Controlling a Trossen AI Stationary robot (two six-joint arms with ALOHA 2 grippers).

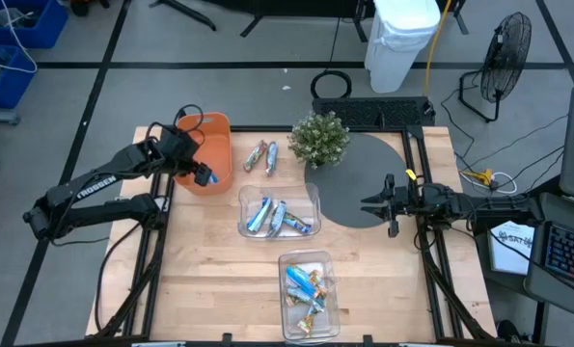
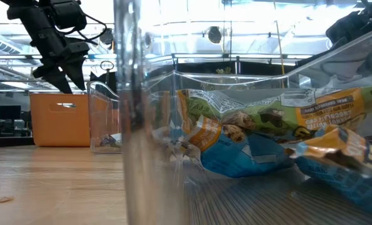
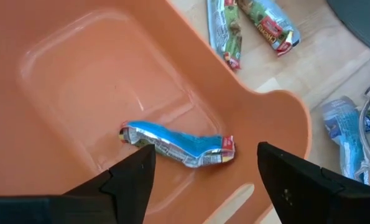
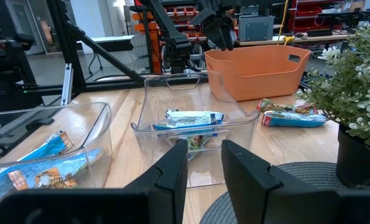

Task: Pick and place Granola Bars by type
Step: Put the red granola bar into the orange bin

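orange bin (image 3: pixel 110 81) | blue-silver bar (image 3: pixel 178 144) | grey mat (image 1: pixel 364 178)

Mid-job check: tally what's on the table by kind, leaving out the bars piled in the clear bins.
Orange bin: 1
Clear bins: 2
Loose bars on the table: 2
Blue bar in the orange bin: 1
Potted plant: 1
Dark round mat: 1
Total: 8

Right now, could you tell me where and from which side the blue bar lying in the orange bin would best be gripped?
Probably at its middle, coming straight down. The blue bar lies flat and alone on the floor of the orange bin, whose walls block any sideways approach. The open left tool hangs above it; its fingers should close across the bar's narrow width, since the crinkled ends look likely to slip.
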